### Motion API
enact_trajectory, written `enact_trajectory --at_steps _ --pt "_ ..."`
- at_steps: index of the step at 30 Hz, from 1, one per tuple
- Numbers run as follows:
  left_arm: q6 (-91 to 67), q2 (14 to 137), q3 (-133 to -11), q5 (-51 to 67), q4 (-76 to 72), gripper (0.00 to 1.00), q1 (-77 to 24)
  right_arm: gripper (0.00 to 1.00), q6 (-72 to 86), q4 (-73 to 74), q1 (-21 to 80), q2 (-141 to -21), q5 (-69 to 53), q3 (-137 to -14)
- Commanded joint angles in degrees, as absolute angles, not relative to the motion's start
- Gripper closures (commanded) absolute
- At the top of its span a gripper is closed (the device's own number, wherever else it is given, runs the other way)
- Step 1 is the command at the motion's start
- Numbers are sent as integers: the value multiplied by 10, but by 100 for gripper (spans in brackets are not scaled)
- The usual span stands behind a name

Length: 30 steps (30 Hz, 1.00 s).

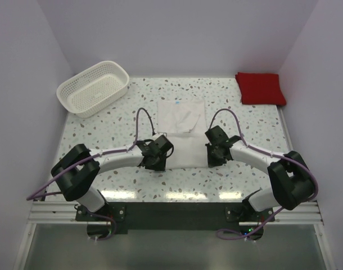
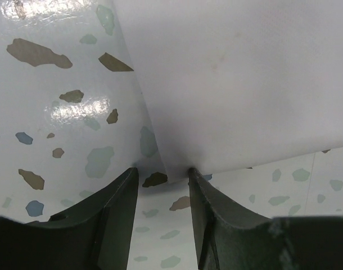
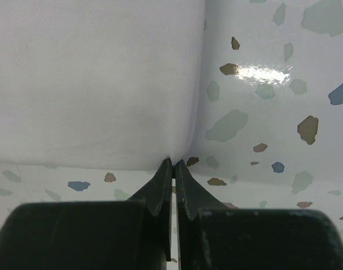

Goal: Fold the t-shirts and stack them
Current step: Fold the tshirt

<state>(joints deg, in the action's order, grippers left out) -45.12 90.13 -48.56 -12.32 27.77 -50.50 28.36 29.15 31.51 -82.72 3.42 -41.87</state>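
A t-shirt [image 1: 183, 132] lies centre, between left gripper [image 1: 162, 163] and right gripper [image 1: 212, 160]; second t-shirt [image 1: 260, 88] back right, basket [image 1: 76, 104] back left.

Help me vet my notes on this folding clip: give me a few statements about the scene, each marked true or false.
1. The red t-shirt lies folded at the far right corner of the table. True.
2. The white t-shirt sits in the basket. False: it lies on the table between the two arms, and the basket is at the far left corner.
3. The right end effector is shut on the white t-shirt's near right corner. True.
4. The left end effector is clamped shut too. False: its jaws stand apart at the shirt's near left corner.
5. The red t-shirt is stacked on the white one. False: they lie well apart.
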Motion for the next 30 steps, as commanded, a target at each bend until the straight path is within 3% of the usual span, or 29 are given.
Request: enact_trajectory --at_steps 1,8,12,19,25,30 --pt "-465 921 -504 -139 276 54 -513 100 276 288 323 -845 38 -388" --pt "-471 937 -499 -135 280 57 -515 100 272 291 323 -838 39 -381" --pt "-469 945 -496 -122 280 64 -517 100 270 294 323 -835 36 -382" --pt "-468 944 -477 -105 288 100 -520 100 271 332 336 -818 23 -394" --pt "-471 893 -443 -106 359 100 -538 100 296 399 399 -788 7 -389" --pt "-530 760 -409 -97 488 100 -607 100 373 481 514 -717 -39 -381"
